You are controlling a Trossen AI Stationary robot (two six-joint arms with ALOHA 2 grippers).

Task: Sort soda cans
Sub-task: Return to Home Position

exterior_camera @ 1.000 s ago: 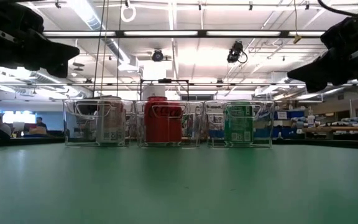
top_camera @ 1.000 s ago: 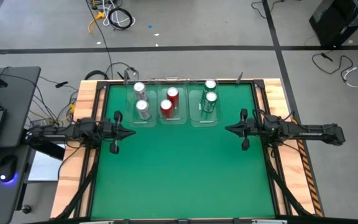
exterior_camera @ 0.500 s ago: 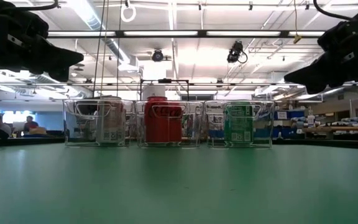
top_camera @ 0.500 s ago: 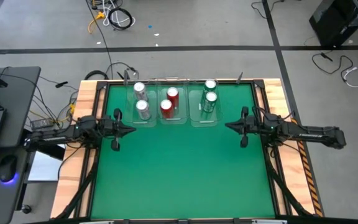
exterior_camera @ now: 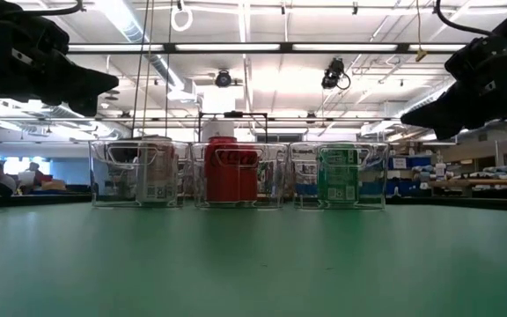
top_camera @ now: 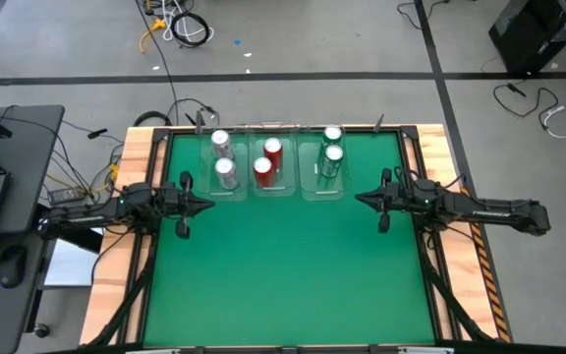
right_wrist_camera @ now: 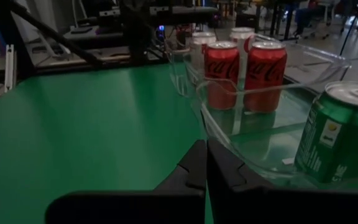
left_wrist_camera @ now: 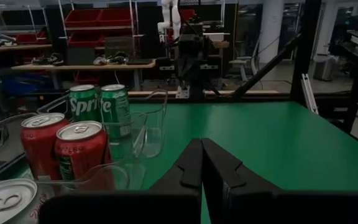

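Observation:
Three clear bins stand side by side at the table's far edge. The left bin (top_camera: 226, 191) holds two silver soda cans (top_camera: 223, 155). The middle bin holds two red cans (top_camera: 267, 158), and the right bin two green cans (top_camera: 332, 146). All cans stand upright on the bin floors. My left gripper (top_camera: 207, 206) hovers shut above the mat, near the left edge, pointing level toward the right. My right gripper (top_camera: 360, 202) hovers shut near the right edge, pointing left. Both show shut in the wrist views (left_wrist_camera: 202, 163) (right_wrist_camera: 205, 163) and hang high in the low view (exterior_camera: 104, 84) (exterior_camera: 409, 109).
The green mat (top_camera: 283, 275) lies open between the arms and toward the near edge. Wooden rails (top_camera: 131, 167) border the table on the left and right. A laptop and a mouse (top_camera: 8, 265) sit on a desk left of the table, and cables lie on the floor beyond it.
Both arms have swung a little, bringing their shut grippers slightly toward the far edge and the bins. My right gripper has also tipped a little downward. The cans and bins have stayed in place.

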